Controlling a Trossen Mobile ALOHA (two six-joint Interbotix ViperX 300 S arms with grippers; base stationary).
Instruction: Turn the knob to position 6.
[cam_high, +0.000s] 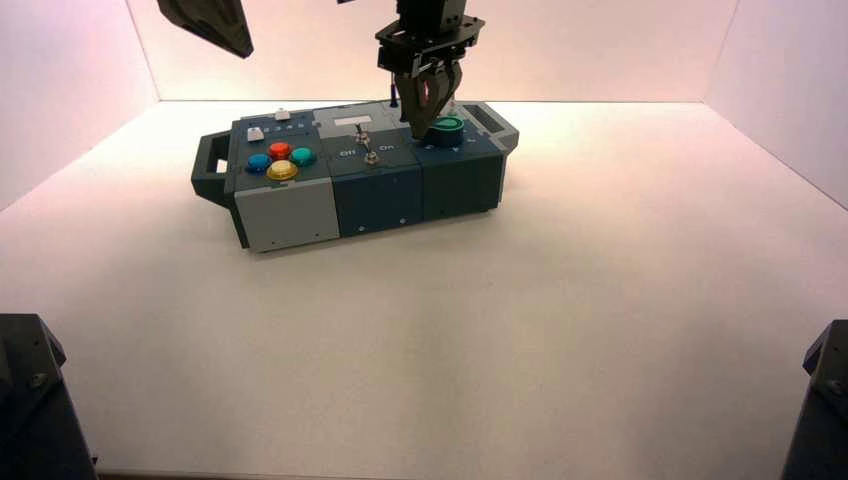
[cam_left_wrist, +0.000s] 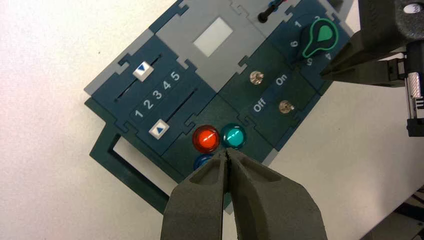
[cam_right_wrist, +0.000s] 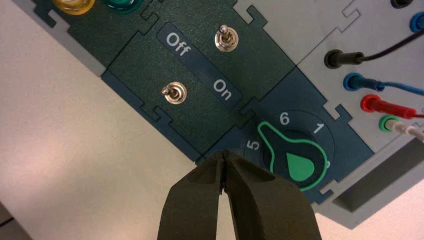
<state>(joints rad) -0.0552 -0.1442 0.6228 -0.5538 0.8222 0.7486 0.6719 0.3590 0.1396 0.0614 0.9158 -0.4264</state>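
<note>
The green teardrop knob (cam_right_wrist: 295, 161) sits on the dark blue right-hand part of the box (cam_high: 300, 215), and its pointed end lies between the printed 5 and 6. My right gripper (cam_right_wrist: 223, 156) is shut and holds nothing. Its tips hover just beside the pointer end, near the 5, at the box's front edge. In the high view the right gripper (cam_high: 425, 120) hangs directly over the knob (cam_high: 447, 126). My left gripper (cam_left_wrist: 227, 153) is shut and empty, raised above the coloured buttons, seen at the upper left (cam_high: 225, 30). The left wrist view also shows the knob (cam_left_wrist: 320, 37).
Two metal toggle switches (cam_right_wrist: 225, 39) (cam_right_wrist: 173, 93) flank an Off/On label. Red (cam_left_wrist: 206, 139) and teal (cam_left_wrist: 233, 137) buttons and two sliders (cam_left_wrist: 143, 70) lie on the left part. Plugged wires (cam_right_wrist: 380, 105) run behind the knob. A handle (cam_high: 208, 168) juts from the box's left end.
</note>
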